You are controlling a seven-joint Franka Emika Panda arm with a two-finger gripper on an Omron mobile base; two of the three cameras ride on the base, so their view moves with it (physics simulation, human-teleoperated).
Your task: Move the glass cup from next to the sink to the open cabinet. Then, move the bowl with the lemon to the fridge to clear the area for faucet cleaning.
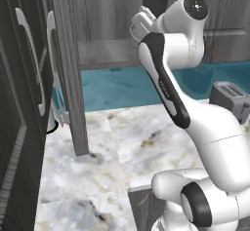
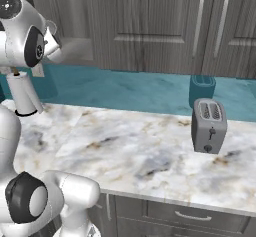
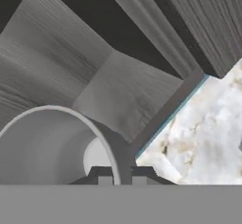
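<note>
No readable text, label, brand, number or sign appears anywhere: the cabinet doors, the toaster (image 2: 209, 126) and the marble counter (image 2: 140, 151) all bear no lettering.

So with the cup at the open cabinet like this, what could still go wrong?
1. The gripper pinches only the rim wall of the small translucent whitish glass cup; it could slip or tip on release.
2. The grey wood-grain cabinet's open door stands close beside the white arm; withdrawing might clip it.
</note>
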